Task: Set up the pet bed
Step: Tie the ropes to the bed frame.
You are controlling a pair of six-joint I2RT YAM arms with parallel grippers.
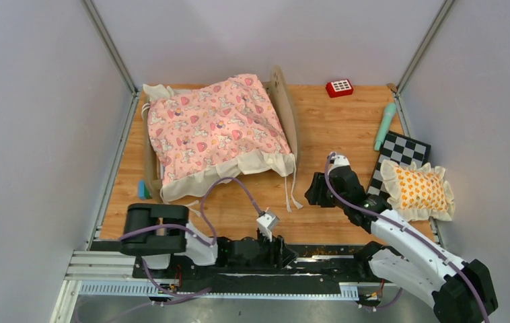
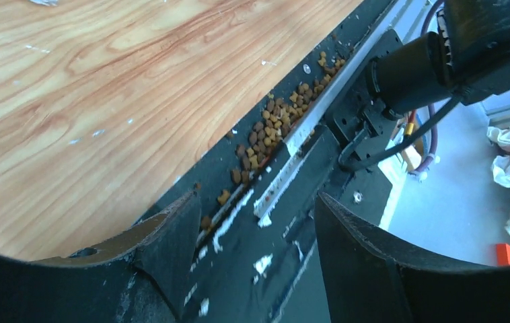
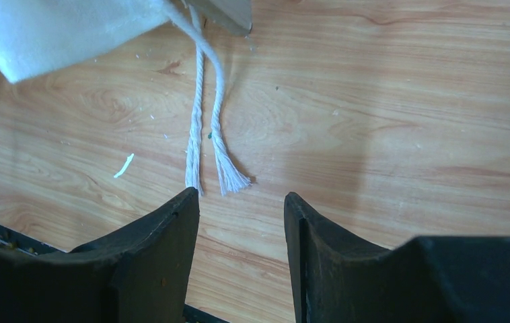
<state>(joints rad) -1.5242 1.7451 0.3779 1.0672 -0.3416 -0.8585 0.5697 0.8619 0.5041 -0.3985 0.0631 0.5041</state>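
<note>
While the pink unicorn quilt [image 1: 212,128] lies spread over the pet bed [image 1: 286,111] at the desk's [image 1: 336,134] far left, my left tool [image 2: 259,208] hangs spread and empty over the near rail. My right tool [image 3: 242,202] hovers, jaws apart, gripping nothing, beside the quilt's tie cords [image 3: 205,134]. The orange frilled pillow [image 1: 419,190], well apart at right, seems all that's left.

On my table [image 1: 336,131] a red keypad [image 1: 339,87] sits at the far edge. To its right I see a green tube [image 1: 384,126] just beside a checkerboard [image 1: 400,151], which a frilled pillow [image 1: 418,190] partly covers. Brown kibble [image 2: 272,128] lies in the black channel [image 2: 239,222] at the near edge.
</note>
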